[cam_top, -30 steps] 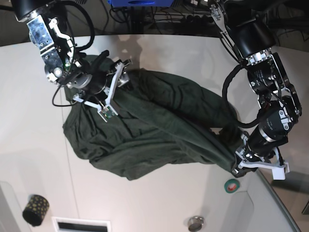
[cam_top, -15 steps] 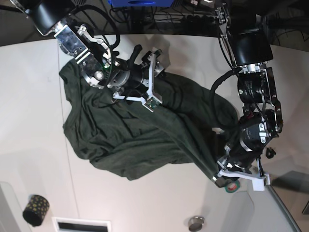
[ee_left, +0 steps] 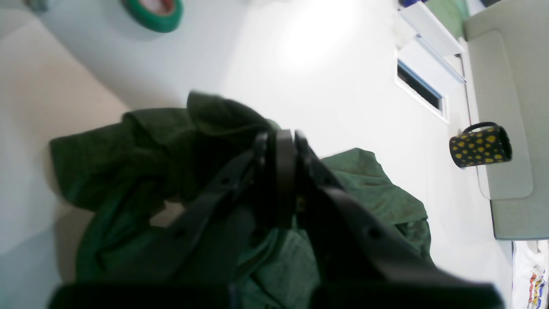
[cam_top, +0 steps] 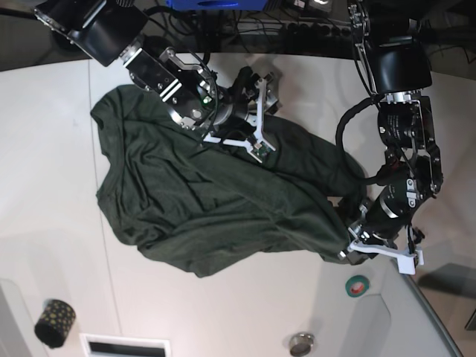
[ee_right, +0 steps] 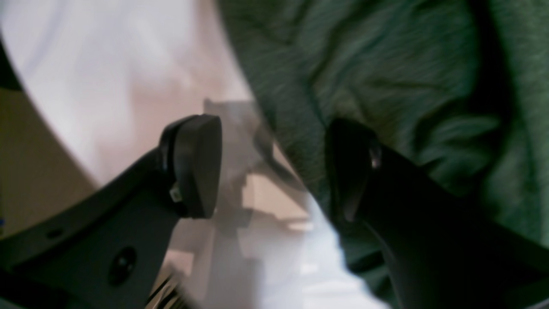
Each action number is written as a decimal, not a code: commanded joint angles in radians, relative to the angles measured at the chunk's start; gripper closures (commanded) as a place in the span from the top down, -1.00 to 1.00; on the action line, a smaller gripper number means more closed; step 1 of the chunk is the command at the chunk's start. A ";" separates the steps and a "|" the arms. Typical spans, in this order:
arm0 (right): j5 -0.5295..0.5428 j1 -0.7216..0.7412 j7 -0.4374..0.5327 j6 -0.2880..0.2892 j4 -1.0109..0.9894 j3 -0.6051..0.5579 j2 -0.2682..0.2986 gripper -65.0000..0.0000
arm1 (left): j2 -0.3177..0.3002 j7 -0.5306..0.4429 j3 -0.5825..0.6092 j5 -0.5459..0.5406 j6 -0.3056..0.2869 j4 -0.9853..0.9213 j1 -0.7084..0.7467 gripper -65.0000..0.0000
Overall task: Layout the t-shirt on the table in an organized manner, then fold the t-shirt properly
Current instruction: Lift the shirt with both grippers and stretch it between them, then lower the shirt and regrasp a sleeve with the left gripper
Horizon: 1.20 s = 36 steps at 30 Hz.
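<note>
From above, we see a white table (cam_top: 52, 134) with a dark green t-shirt (cam_top: 201, 208) spread across its middle in loose folds, rumpled and not yet flat. At the far left, near the front edge, stands a black mug with yellow dots (cam_top: 54, 323). Moving right, the right gripper (cam_top: 253, 89) hangs over the shirt's upper edge; its wrist camera shows the two black fingers (ee_right: 195, 165) spread apart with the shirt's edge between them, one over bare table and one over green cloth. Further right, the left gripper (cam_top: 349, 230) sits at the shirt's right end. In its wrist camera we see its jaws pressed together, clamped on a bunched fold of the shirt. Just below it on the table lies a roll of green tape (cam_top: 358, 285).
</note>
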 commanded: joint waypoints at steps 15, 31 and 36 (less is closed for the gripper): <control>0.001 -0.095 -0.026 -0.003 0.125 0.005 0.088 -0.73 | -0.036 -0.022 -0.002 -0.014 -0.010 0.025 0.069 -1.00; 0.006 -0.186 -0.204 -0.003 0.562 0.008 0.165 -0.85 | -0.067 -0.131 0.008 0.007 -0.012 0.051 0.155 -1.00; 0.003 -0.118 -0.205 -0.008 0.454 0.014 0.050 -0.85 | -0.027 -0.130 0.018 0.013 -0.012 0.097 0.124 -1.00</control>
